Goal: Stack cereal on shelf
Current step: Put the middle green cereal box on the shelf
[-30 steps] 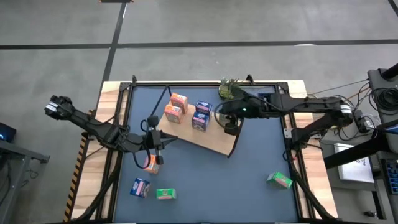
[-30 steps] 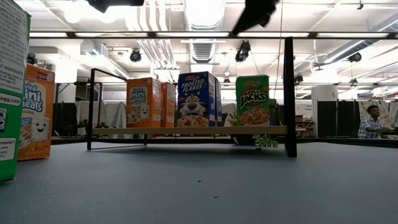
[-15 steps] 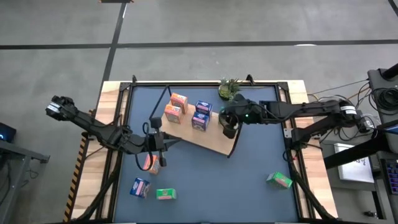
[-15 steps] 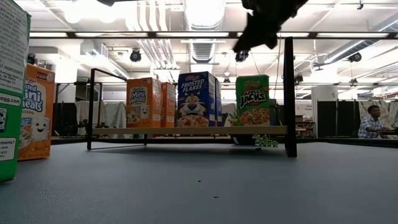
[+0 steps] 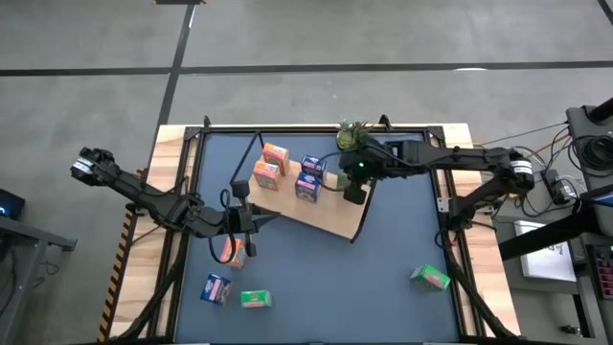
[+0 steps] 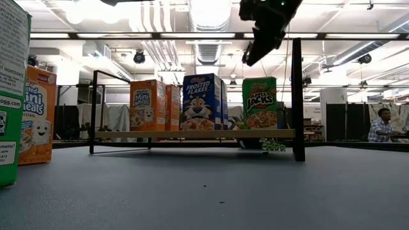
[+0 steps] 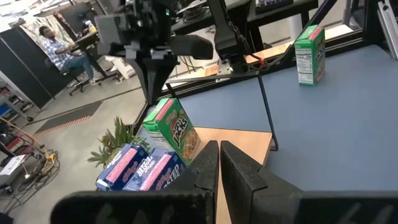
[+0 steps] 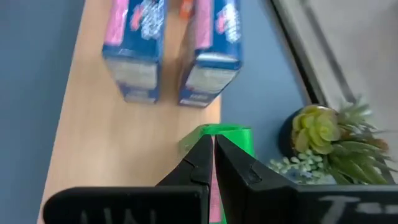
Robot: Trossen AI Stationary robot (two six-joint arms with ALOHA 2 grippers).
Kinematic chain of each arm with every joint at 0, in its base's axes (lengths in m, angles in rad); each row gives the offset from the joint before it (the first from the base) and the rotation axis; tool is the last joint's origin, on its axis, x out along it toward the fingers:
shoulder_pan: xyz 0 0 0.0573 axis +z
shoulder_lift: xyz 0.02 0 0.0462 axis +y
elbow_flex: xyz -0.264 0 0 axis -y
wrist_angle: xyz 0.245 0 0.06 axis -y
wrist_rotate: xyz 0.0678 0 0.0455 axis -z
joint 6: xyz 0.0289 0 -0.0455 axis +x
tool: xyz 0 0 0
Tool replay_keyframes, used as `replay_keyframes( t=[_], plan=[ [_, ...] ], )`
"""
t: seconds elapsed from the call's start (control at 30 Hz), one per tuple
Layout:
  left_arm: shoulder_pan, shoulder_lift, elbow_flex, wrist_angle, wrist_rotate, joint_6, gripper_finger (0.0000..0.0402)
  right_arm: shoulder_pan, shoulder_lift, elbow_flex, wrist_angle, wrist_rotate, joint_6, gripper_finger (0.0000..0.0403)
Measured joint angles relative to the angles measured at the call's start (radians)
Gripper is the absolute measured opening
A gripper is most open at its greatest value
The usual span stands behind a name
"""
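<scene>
The shelf (image 5: 321,213), a light-wood board on black legs, carries two orange-red cereal boxes (image 5: 271,165), two blue ones (image 5: 310,176) and a green one (image 6: 259,102), all standing upright. My right gripper (image 6: 248,61) hovers shut just above the green box (image 8: 231,138), clear of its top. My left gripper (image 5: 247,222) is shut on nothing, near the shelf's left corner. Below it an orange-red box (image 5: 231,251) stands on the dark blue table.
On the table's near part rest a blue box (image 5: 215,287), a green box (image 5: 255,299) and, to the right, another green box (image 5: 431,278). A small potted plant (image 5: 352,136) stands by the shelf's far right corner. A person sits far off in the room (image 6: 381,124).
My right gripper has come down a little toward the green box on the shelf and turned somewhat above it. The boxes on the shelf have stayed where they were.
</scene>
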Motion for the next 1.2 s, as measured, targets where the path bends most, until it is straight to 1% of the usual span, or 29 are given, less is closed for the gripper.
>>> replay_keyframes(
  t=[0.1, 0.37, 0.7, 1.1, 1.2],
  plan=[
    [0.000, 0.000, 0.000, 0.000, 0.000, -0.001, 0.0000, -0.031, 0.020, 0.004, -0.001, -0.041, -0.044, 0.0009],
    [0.000, 0.000, 0.000, -0.001, 0.000, 0.013, 0.0000, -0.073, 0.042, -0.009, 0.000, -0.039, -0.065, 0.0009],
    [0.001, 0.000, -0.001, -0.001, -0.001, 0.015, 0.0000, -0.076, 0.043, -0.027, 0.007, -0.033, -0.027, 0.0009],
    [0.001, 0.000, -0.001, -0.001, -0.001, 0.014, 0.0000, -0.076, 0.038, -0.032, 0.006, -0.014, 0.077, 0.0009],
    [0.001, 0.000, -0.001, -0.001, -0.001, 0.014, 0.0000, -0.076, 0.029, -0.016, -0.023, -0.014, 0.081, 0.0009]
  ],
)
